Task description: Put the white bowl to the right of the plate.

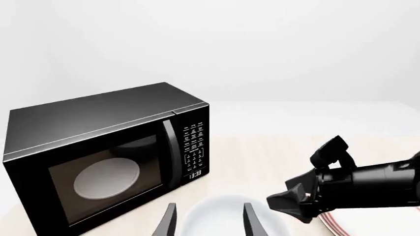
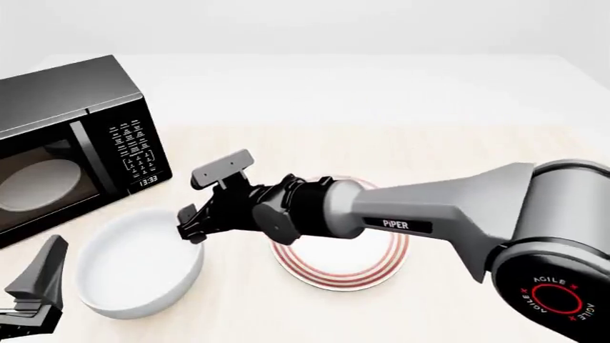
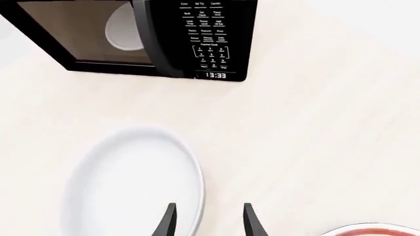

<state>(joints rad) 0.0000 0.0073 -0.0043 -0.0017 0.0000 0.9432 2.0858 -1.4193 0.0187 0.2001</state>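
The white bowl (image 2: 133, 268) sits on the table at the front left, left of the red-ringed plate (image 2: 343, 266). My right arm reaches across over the plate. My right gripper (image 2: 191, 230) is open at the bowl's right rim. In the right wrist view the right gripper (image 3: 208, 207) has one finger over the inside of the bowl (image 3: 128, 182) and the other outside its rim. The plate (image 3: 374, 230) shows at the edge of that view. My left gripper (image 2: 36, 280) is open and empty, low at the front left beside the bowl. It points over the bowl (image 1: 220, 216).
A black microwave (image 2: 67, 136) stands at the back left with its door shut and a pale oval disc (image 2: 38, 184) behind the glass. It also shows in the left wrist view (image 1: 98, 152). The right gripper (image 1: 295, 201) crosses that view.
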